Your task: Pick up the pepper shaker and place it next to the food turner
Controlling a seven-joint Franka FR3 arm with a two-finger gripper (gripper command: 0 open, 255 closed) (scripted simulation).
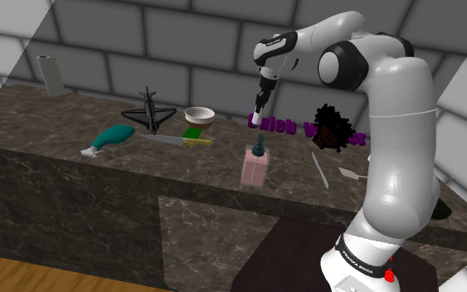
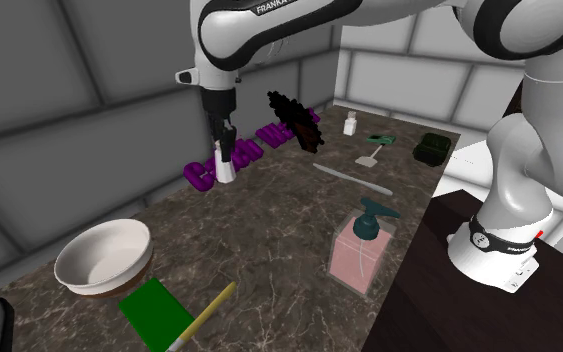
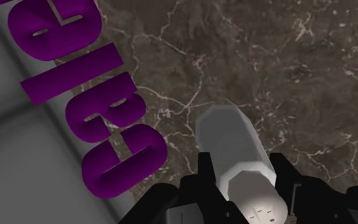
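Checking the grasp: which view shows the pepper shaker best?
The wrist view: the pale grey pepper shaker sits close, clasped in the gripper. The shoulder and second exterior views show it small and white, beside the purple letters.

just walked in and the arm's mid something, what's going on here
The white arm's black gripper is shut on a pale grey pepper shaker, holding it upright beside the purple letters near the back of the dark marbled counter. The food turner lies farther along the counter, so the shaker has not yet been carried over to it.
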